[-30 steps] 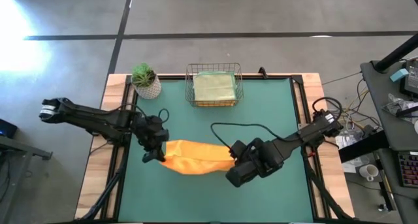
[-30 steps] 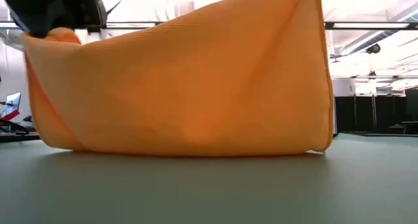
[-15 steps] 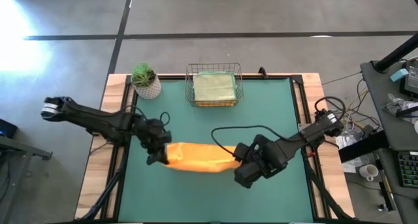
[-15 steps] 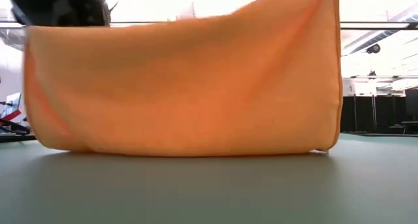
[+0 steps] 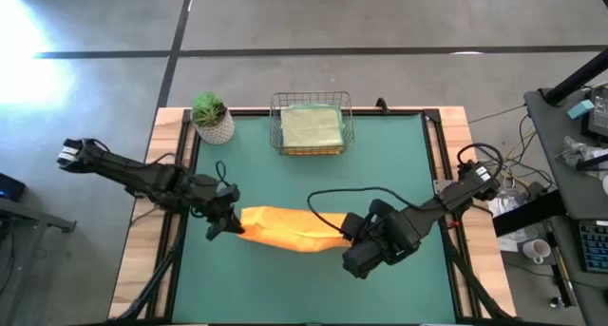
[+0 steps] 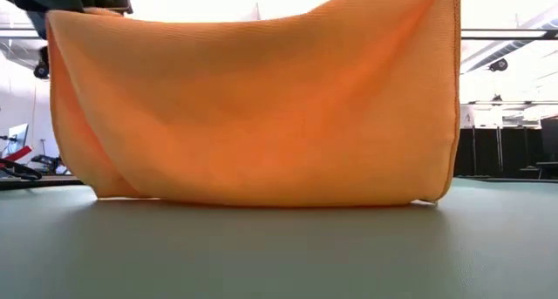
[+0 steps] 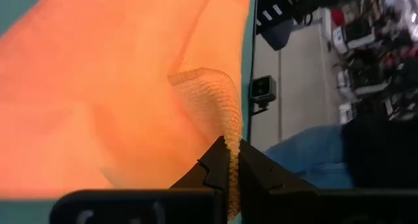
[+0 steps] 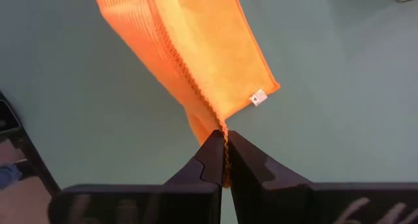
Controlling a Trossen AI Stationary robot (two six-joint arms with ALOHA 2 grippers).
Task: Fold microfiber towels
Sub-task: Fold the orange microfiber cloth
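Note:
An orange microfiber towel (image 5: 285,229) hangs stretched between my two grippers over the middle of the green table (image 5: 399,164). Its lower fold (image 6: 261,200) rests on the table top. My left gripper (image 5: 231,227) is shut on the towel's left upper end. My right gripper (image 5: 346,237) is shut on its right upper end, out of the low view's top. A small white tag (image 8: 259,98) sits near a free corner. A pale green towel (image 5: 312,127) lies folded in the wire basket (image 5: 275,126). My left gripper pinches a bunched upper corner of the towel (image 7: 224,134) between its two fingers (image 7: 210,172), slanting down from the table's left. The cloth falls away below it with its bottom on the table. My right gripper pinches the towel's stitched edge (image 8: 221,129) between its two fingers (image 8: 210,160), coming from above and pointing steeply down. One layer or several, I cannot tell. The towel hangs below the fingers, and a tagged corner (image 8: 273,87) hangs free beside them.
The wire basket stands at the table's far edge, with a small potted plant (image 5: 211,117) at the far left corner. A black cable (image 5: 332,188) loops over the table behind the right arm. Bare table lies near and far of the towel.
My left gripper has risen and turned, lifting the towel's left upper corner. The top edge between the grippers, which sloped down to the left, now slopes less but still sags in the middle. The towel's bottom has stayed on the table. My right gripper has rolled about its own line.

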